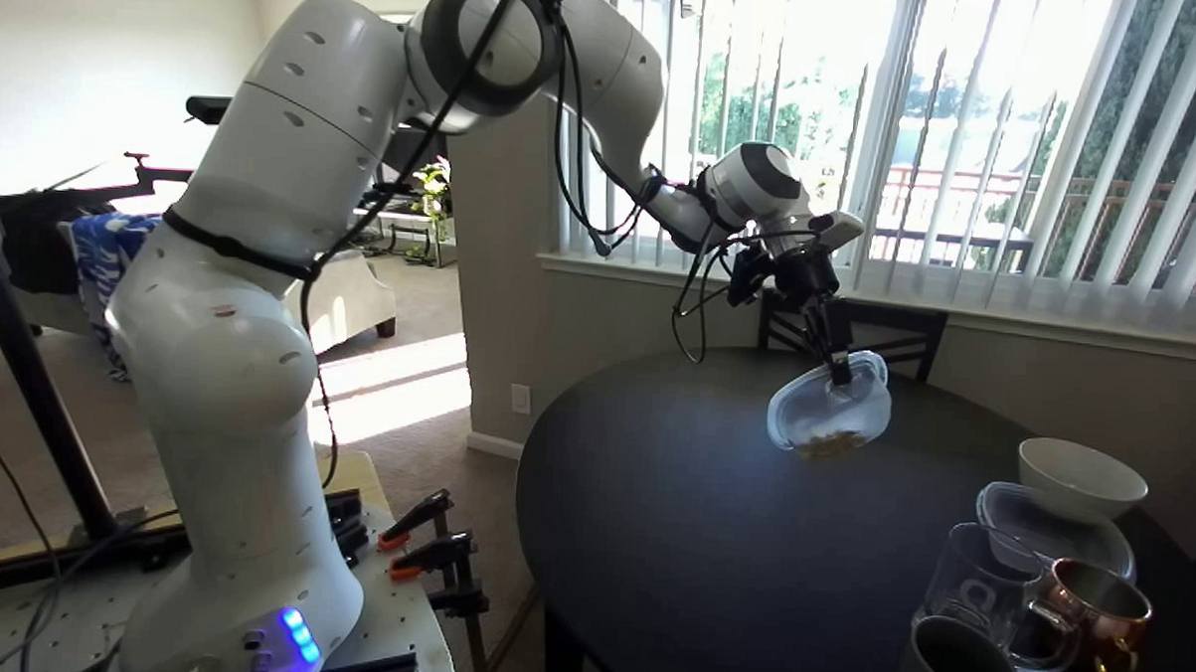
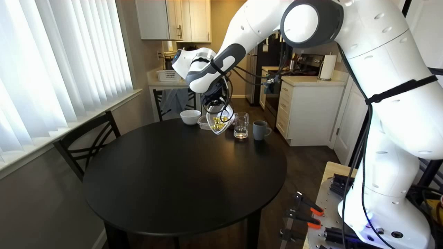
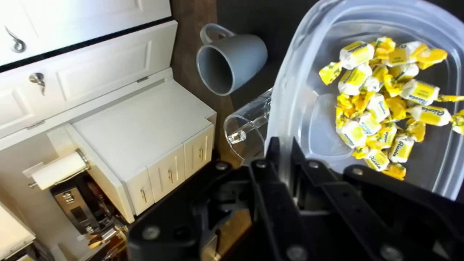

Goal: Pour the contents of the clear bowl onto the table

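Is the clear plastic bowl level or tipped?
Tipped: in both exterior views the clear plastic bowl slants steeply in the hand, and the wrapped Ricola candies lie gathered toward its low side.

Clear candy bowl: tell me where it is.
In the wrist view, the clear bowl is at upper right, its edge held in the hand, the glass mug just left of it.
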